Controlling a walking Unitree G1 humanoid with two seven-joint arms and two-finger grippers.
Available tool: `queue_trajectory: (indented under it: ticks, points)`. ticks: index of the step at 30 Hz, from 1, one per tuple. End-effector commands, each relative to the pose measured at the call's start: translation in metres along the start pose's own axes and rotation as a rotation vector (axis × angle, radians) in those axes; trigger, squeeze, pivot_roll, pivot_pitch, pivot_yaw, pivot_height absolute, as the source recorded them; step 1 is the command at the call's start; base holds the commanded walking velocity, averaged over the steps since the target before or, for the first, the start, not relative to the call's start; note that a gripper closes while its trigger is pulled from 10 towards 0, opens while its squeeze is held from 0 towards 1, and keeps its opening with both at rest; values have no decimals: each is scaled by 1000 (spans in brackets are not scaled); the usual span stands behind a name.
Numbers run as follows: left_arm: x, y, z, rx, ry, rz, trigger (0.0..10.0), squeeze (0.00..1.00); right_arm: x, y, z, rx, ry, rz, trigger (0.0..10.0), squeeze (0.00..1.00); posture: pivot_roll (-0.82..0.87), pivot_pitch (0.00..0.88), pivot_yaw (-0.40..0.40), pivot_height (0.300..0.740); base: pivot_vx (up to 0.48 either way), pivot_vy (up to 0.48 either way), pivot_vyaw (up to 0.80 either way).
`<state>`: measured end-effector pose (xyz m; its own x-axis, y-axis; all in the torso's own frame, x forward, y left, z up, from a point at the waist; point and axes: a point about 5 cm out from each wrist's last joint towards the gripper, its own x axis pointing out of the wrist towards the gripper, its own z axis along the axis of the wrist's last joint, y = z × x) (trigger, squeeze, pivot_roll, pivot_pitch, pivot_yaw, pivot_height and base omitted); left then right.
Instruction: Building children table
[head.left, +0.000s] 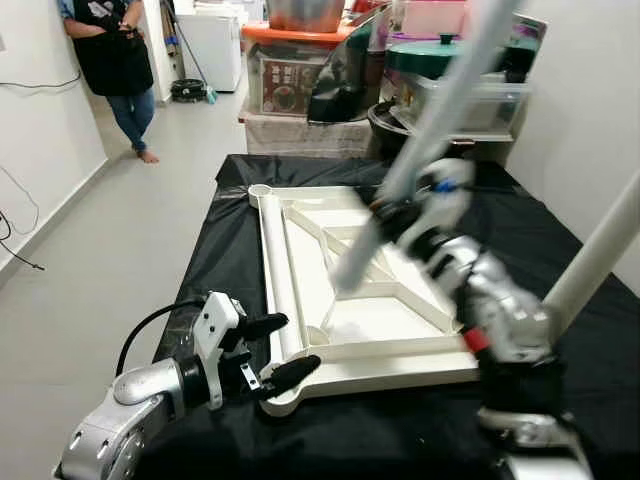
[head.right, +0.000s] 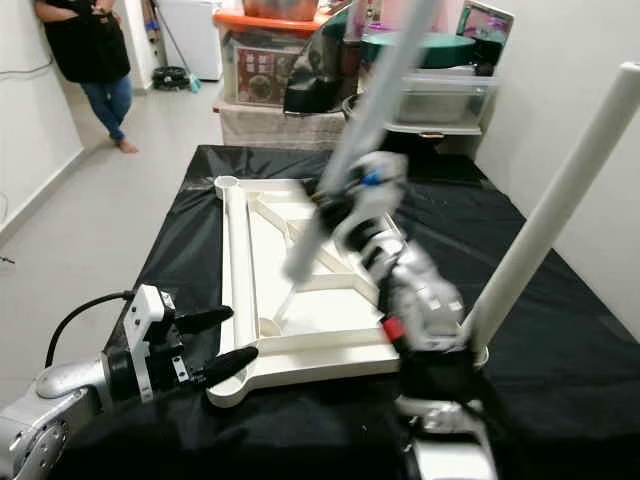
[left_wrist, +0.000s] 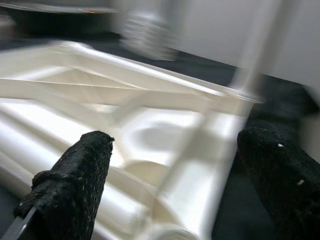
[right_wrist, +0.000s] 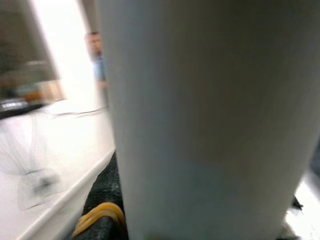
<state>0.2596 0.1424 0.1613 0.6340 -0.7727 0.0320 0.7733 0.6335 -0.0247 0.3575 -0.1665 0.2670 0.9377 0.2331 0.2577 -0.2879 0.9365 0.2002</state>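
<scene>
White plastic tabletop (head.left: 350, 290) lies underside-up on the black-draped work table (head.left: 560, 270). Left gripper (head.left: 283, 348) sits at the tabletop's near left corner, fingers spread apart straddling the corner socket. Right gripper (head.left: 395, 215) is over the tabletop's middle, clamped on a long white leg tube (head.left: 420, 145) held tilted, lower end near the ribs. A second white tube (head.left: 600, 245) stands in the tabletop's near right corner. A person (head.left: 115, 60) stands well beyond the tabletop.
</scene>
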Motion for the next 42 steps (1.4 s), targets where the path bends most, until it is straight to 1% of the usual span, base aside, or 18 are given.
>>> queue_trajectory:
  ticks: [1,2,3,4,5,6,7,10,13,14,19,21,23,24,27,34,39,42]
  points:
    - [0,6,1,19,-18,84,10000,0,-1,-8,-6,-28,10,-74,0,0,98,0,-68,740,0,0,0]
    - [1,14,2,24,-32,173,10000,0,-2,-13,-7,-30,9,-109,1137,0,98,0,-68,740,0,0,0]
    - [0,25,0,15,-30,305,10000,0,-5,-15,-11,-42,22,-145,10000,0,99,0,-68,740,0,0,0]
    - [-6,41,-7,6,4,508,10000,0,-11,-9,-19,-36,38,-141,10000,0,96,0,-68,740,0,0,0]
    - [-6,41,-7,6,4,508,10000,0,-11,-9,-19,-36,38,-141,10000,0,96,0,-68,740,0,0,0]
    - [-11,46,-13,-15,32,586,10000,0,-15,-1,-25,-31,52,-120,10000,0,96,0,-70,740,0,0,0]
    - [-11,46,-13,-15,32,586,10000,0,-15,-1,-25,-31,52,-120,10000,0,96,0,-70,740,0,0,0]
    - [-19,45,-20,-24,70,638,10000,0,-22,15,-34,-20,78,-60,10000,0,96,0,-68,740,0,0,0]
    - [-20,42,-18,-23,48,636,10000,0,-28,28,-37,-57,87,0,10000,0,92,0,-65,740,0,0,0]
    - [-20,39,-16,10,51,622,10000,0,-33,35,-38,-81,76,17,10000,0,91,0,-68,740,0,0,0]
    - [-20,35,-14,44,55,607,10000,0,-39,39,-37,-69,71,27,10000,0,87,0,-64,740,0,0,0]
    - [-20,29,-14,61,55,583,10000,0,-45,43,-36,-53,67,55,10000,0,87,0,-63,740,0,0,0]
    - [-21,13,-17,70,64,523,10000,0,-64,51,-39,-45,69,158,10000,0,80,0,-61,740,0,0,0]
    - [-21,13,-17,70,64,523,10000,0,-64,51,-39,-45,69,158,10000,0,80,0,-61,740,0,0,0]
    - [-21,1,-23,72,82,477,10000,0,-77,55,-48,-7,102,226,10000,0,81,0,-64,740,0,0,0]
    - [-18,-1,-23,43,75,474,10000,0,-76,60,-52,-15,112,216,10000,0,87,0,-65,740,0,343,-114]
    - [-18,0,-20,69,67,478,10000,0,-75,67,-52,-1,103,235,10000,0,90,0,-67,740,0,417,-770]
    - [-18,1,-20,73,62,484,10000,0,-76,69,-55,2,120,262,10000,0,91,0,-68,740,0,0,0]
